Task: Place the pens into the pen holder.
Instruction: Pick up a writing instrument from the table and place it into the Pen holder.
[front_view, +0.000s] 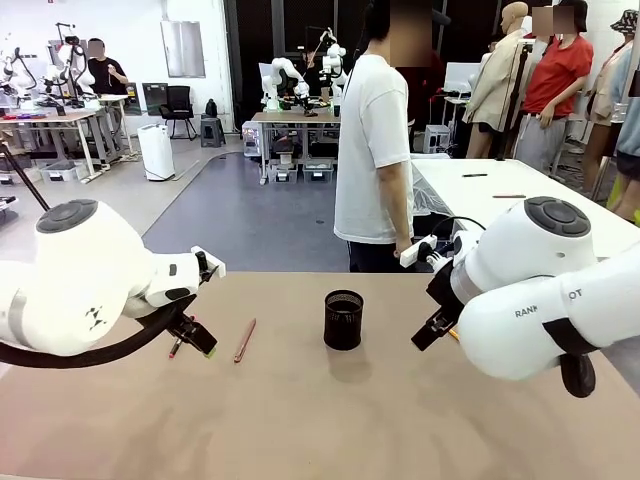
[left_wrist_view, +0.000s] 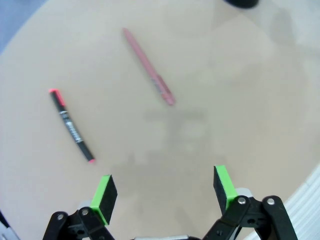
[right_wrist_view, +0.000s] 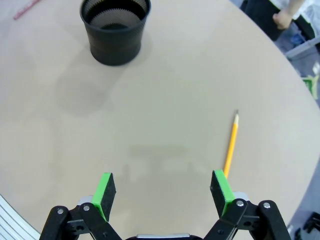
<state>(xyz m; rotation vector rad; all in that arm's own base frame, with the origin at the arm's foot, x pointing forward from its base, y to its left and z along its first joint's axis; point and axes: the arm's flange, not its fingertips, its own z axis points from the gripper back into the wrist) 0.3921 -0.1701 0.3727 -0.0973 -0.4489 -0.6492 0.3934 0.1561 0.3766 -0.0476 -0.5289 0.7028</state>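
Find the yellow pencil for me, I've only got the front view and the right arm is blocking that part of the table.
Observer: The yellow-orange wooden pencil lies flat on the table, just ahead of the right end effector, its near end beside one green pad.
Operator: Is that end effector holding anything?
Observer: No, its jaws stand open, with bare tan tabletop between them.
Operator: Anything in the cup already?
Observer: Seen from above, the small black wire-mesh pen holder looks empty.
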